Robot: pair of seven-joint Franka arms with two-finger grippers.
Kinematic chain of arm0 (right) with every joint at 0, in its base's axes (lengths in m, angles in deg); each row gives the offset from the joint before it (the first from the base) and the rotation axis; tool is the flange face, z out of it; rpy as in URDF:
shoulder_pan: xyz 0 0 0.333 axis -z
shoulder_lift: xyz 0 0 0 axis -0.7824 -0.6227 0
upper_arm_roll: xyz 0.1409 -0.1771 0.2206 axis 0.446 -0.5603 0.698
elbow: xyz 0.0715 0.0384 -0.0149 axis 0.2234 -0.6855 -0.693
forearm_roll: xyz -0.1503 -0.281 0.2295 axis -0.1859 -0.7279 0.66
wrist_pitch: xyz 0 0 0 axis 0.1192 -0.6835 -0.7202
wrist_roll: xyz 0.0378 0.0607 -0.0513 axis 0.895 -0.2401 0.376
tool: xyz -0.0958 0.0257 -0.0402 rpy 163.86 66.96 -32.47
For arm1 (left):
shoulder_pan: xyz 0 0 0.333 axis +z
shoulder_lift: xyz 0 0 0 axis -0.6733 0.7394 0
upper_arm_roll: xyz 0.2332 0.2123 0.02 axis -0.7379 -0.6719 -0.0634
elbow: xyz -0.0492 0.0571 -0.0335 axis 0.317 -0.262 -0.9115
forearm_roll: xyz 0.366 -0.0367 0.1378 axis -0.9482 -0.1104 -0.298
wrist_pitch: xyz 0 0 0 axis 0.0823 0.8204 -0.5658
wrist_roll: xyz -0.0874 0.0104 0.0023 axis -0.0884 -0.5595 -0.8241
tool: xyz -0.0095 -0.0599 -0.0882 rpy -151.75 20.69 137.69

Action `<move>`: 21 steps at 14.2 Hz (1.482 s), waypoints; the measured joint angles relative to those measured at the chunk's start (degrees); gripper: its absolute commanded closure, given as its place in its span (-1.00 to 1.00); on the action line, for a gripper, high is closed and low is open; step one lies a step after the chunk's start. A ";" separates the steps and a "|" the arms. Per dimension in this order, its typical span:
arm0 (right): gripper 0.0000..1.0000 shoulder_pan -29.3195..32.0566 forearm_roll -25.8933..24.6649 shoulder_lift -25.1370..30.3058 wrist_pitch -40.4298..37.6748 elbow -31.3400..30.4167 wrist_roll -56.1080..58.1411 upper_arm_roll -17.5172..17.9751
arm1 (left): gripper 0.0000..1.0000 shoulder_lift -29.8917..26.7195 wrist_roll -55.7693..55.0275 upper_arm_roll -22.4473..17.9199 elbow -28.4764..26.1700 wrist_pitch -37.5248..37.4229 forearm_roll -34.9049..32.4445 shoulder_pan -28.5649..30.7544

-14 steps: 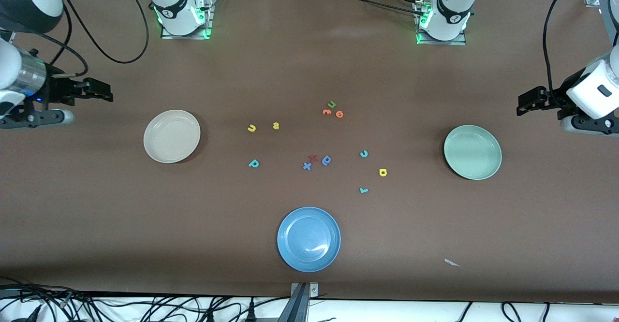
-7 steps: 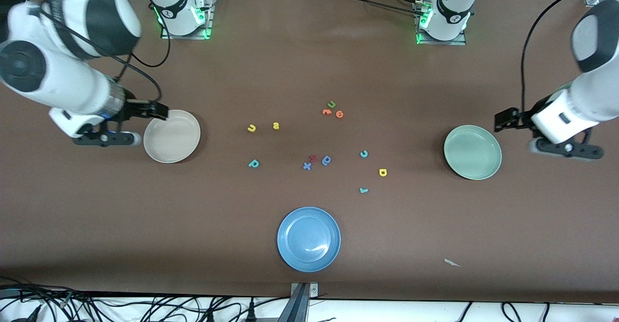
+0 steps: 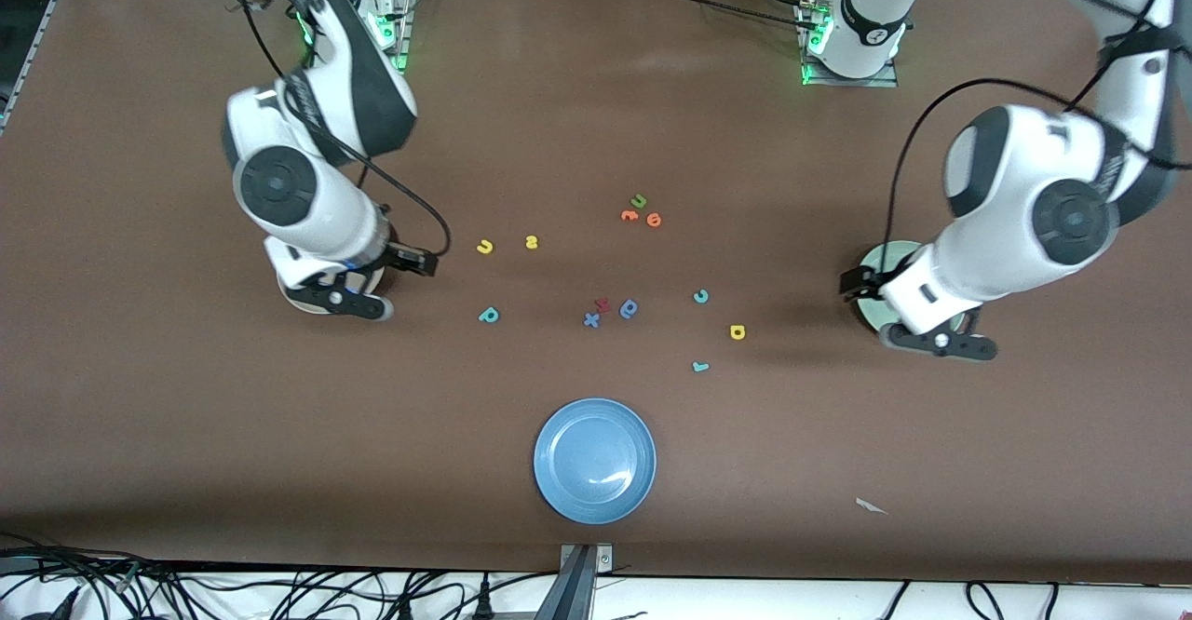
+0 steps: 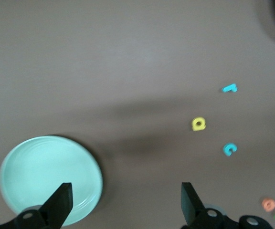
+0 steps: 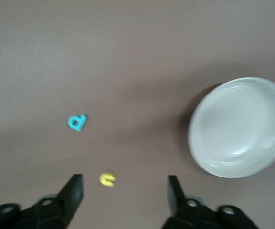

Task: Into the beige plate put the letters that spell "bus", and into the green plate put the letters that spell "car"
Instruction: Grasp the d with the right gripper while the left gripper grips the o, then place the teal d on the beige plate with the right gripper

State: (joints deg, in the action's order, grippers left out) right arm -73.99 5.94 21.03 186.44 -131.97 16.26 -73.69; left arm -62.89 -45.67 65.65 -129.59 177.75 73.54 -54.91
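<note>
Both arms have been swung inward from the table's ends. The right gripper, fingers apart and empty, is held over the table beside the beige plate, near the yellow u. The left gripper, wide open, hangs at the green plate. No letter has been lifted; the teal c lies untouched. A descent onto one letter seems called for next.

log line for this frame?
left end effector: open, over green plate | right end effector: open, beside beige plate | plates: no letters
</note>
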 measured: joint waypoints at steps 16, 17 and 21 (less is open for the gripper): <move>-0.22 -5.21 -0.03 -16.56 22.21 0.03 -23.97 -0.19 | -0.91 17.52 -10.07 0.30 0.06 19.28 1.18 -9.54; -0.19 -5.41 -0.03 -16.94 22.83 0.03 -24.15 -0.23 | -0.87 18.12 -10.18 0.29 0.07 19.62 1.18 -9.67; 0.51 -5.58 -0.03 -18.04 23.90 0.01 -24.49 -0.33 | -0.69 19.43 -10.20 0.09 0.08 19.77 1.18 -9.66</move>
State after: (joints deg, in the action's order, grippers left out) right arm -79.58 5.91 2.99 210.34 -131.95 -8.23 -74.02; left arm -43.46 -55.87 65.73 -129.51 197.52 74.73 -64.57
